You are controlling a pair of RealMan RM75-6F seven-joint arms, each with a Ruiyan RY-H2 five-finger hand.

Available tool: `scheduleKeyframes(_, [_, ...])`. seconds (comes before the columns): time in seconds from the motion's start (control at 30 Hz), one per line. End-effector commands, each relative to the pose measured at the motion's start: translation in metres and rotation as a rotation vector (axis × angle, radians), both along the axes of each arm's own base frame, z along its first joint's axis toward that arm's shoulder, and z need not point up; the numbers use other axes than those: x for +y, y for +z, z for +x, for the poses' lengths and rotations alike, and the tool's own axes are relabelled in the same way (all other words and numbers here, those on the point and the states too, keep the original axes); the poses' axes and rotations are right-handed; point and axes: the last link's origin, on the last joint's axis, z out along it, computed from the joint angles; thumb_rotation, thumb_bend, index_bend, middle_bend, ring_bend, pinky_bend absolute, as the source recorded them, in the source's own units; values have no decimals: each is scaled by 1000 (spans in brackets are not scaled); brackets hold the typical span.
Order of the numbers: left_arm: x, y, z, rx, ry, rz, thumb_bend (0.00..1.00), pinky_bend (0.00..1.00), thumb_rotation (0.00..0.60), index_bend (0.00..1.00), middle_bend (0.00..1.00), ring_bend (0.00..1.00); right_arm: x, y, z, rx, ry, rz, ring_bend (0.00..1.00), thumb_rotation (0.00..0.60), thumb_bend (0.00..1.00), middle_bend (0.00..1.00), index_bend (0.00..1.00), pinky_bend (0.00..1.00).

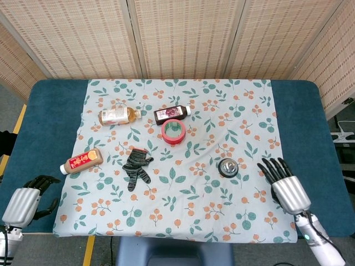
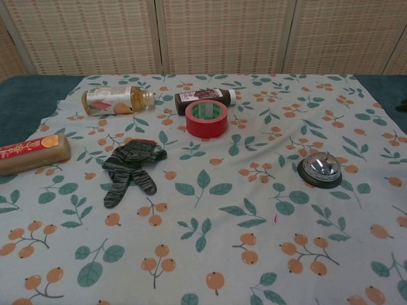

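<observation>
Nearest to the camera, the right hand (image 1: 281,182) was seen over the near right part of the floral tablecloth (image 1: 249,144), its fingers spread apart and released, with nothing held in them. The left hand (image 1: 26,197) was kept low at the near left corner, over the blue table (image 1: 50,122), with its fingers curled inward around nothing.

Just beyond the right hand, and apart from it, the desk bell (image 1: 228,167) was placed upright on the cloth; it was the thing nearest to the fingertips. More to the left, a striped glove (image 1: 136,168) was laid flat, and a brown bottle with a red label (image 1: 81,160) was laid on its side near the left edge of the cloth, probably so that it could not fall over.

Further back, a red tape roll (image 1: 173,132) was put flat, just beside a dark juice bottle (image 1: 172,113). A tea bottle (image 1: 118,114) was also laid on its side, a little to the left.
</observation>
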Motion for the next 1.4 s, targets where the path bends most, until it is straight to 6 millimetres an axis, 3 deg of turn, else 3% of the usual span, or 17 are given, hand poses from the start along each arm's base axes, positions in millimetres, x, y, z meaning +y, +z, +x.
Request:
scheduleKeyframes(0.03, [0, 0, 0, 2, -1, 0, 388, 353, 600, 302, 285, 213, -34, -28, 14, 19, 48, 29, 0, 600, 1000, 11, 0, 73])
scheduleKeyframes(0.17, [0, 1, -1, -4, 0, -1, 388, 352, 600, 303, 285, 214, -62, -59, 20, -8, 61, 91, 0, 600, 1000, 11, 0, 73])
scheduleKeyframes(0.43, [0, 5, -1, -18, -1, 15, 388, 352, 600, 303, 285, 213, -86, -111, 12, 58, 43, 209, 0, 600, 1000, 11, 0, 72])
scheduleKeyframes(0.63, [0, 7, -1, -25, -6, 17, 388, 353, 600, 302, 285, 214, -93, -120, 0, 74, 23, 206, 0, 600, 1000, 11, 0, 72])
scheduleKeyframes(0.9, [1, 5, -2, -21, -2, 14, 388, 352, 600, 302, 285, 213, -86, -88, 5, 26, 100, 130, 0, 600, 1000, 11, 0, 72])
scheduleKeyframes(1.07, [0, 5, -1, -17, -4, 14, 388, 353, 600, 302, 285, 214, -56, -43, 2, 55, 106, 17, 0, 600, 1000, 11, 0, 73])
scheduleKeyframes(1.17, [1, 5, -2, -18, 2, 12, 388, 353, 600, 302, 285, 213, -28, -13, -14, 108, 10, -58, 0, 600, 1000, 11, 0, 73])
scheduleKeyframes(1.4, [1, 3, -1, -7, 0, 13, 387, 353, 600, 302, 285, 213, 16, 26, -28, 75, -130, -188, 0, 600, 1000, 12, 0, 72])
